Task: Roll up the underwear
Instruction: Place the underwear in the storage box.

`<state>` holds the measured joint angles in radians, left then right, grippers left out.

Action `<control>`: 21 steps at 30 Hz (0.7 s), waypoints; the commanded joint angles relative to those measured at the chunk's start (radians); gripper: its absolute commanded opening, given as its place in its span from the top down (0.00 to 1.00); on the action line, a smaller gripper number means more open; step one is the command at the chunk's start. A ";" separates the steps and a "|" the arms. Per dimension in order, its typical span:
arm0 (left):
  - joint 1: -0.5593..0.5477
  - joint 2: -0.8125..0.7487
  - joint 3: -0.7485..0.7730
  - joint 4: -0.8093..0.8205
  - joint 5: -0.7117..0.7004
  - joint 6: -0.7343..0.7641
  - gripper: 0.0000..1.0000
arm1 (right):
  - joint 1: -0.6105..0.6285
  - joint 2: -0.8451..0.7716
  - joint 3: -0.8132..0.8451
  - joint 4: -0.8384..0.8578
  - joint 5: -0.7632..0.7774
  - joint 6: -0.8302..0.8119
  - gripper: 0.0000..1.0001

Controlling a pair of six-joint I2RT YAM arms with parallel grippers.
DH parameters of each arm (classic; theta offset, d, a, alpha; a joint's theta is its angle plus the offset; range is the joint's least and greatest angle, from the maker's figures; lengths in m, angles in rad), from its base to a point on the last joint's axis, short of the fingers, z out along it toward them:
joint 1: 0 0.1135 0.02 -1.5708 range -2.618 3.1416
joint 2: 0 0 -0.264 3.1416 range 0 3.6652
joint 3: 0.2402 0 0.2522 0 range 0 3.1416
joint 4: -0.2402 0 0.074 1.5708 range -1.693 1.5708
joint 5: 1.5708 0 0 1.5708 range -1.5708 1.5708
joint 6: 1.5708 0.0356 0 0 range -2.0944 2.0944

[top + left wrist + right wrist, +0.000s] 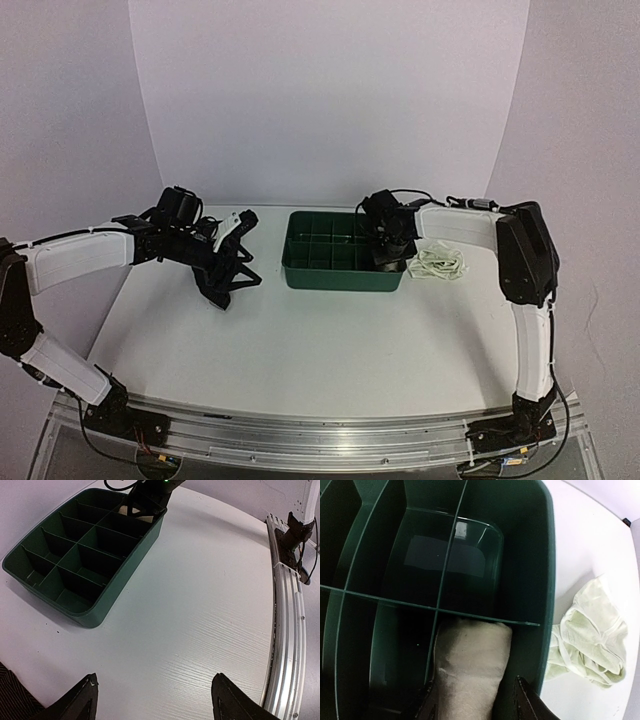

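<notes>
The cream underwear (470, 665) lies rolled in the near-right compartment of the green tray (547, 580). My right gripper (474, 682) is lowered into that compartment (392, 255), its jaws apart on either side of the roll, and a dark gap separates the right finger (525, 695) from the cloth. The white underwear (590, 640) lies crumpled on the table just right of the tray (438, 263). The black underwear (225, 282) lies in a heap left of the tray, and its edge shows at the lower left of the left wrist view (10, 695). My left gripper (155, 676) hovers open over bare table beside it (240, 240).
The tray (340, 277) stands at the middle back of the white table, with its other compartments showing nothing inside. The aluminium rail (287, 645) runs along the near edge of the table. A pale curved backdrop closes off the far side.
</notes>
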<state>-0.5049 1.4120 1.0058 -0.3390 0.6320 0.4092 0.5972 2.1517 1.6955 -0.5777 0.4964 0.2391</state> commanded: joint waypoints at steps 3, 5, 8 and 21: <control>0.000 -0.009 -0.002 0.033 0.001 0.022 0.23 | 0.006 -0.112 0.063 -0.031 -0.030 -0.083 0.48; 0.000 -0.007 -0.004 0.036 0.003 0.021 0.23 | 0.005 -0.120 0.073 -0.031 -0.040 -0.096 0.48; 0.000 -0.007 -0.007 0.040 0.005 0.021 0.23 | 0.002 -0.111 0.084 -0.031 -0.056 -0.100 0.62; 0.000 -0.032 -0.030 0.037 -0.008 0.017 0.23 | -0.051 0.038 0.069 -0.038 -0.175 -0.005 0.95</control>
<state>-0.5049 1.4119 0.9999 -0.3340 0.6316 0.4194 0.5494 2.1345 1.7542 -0.5989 0.3862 0.1985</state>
